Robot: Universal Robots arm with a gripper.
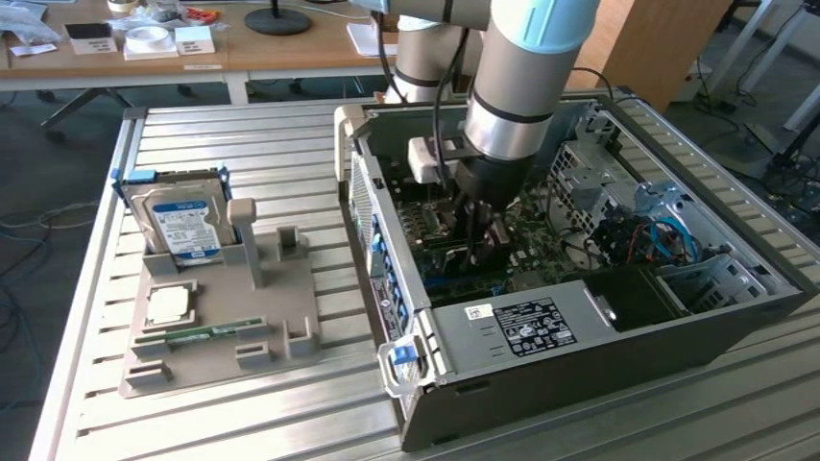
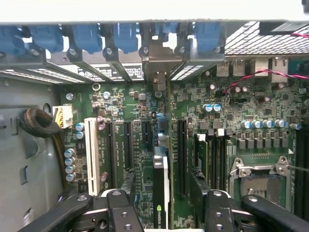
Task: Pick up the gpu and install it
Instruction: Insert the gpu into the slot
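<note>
gpu (image 2: 161, 191): standing on edge in a motherboard (image 2: 145, 145) slot, inside the case (image 1: 717, 331).
fingers (image 2: 126, 186): spread wide either side of it, holding nothing.
advice: you should check the card sits level and fully down.

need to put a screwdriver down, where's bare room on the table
Free: slatted table behind the hard drive, and the front strip between the grey parts holder and the table edge. Crowded: inside the computer case, where the open claw straddles the gpu over the motherboard.
</note>
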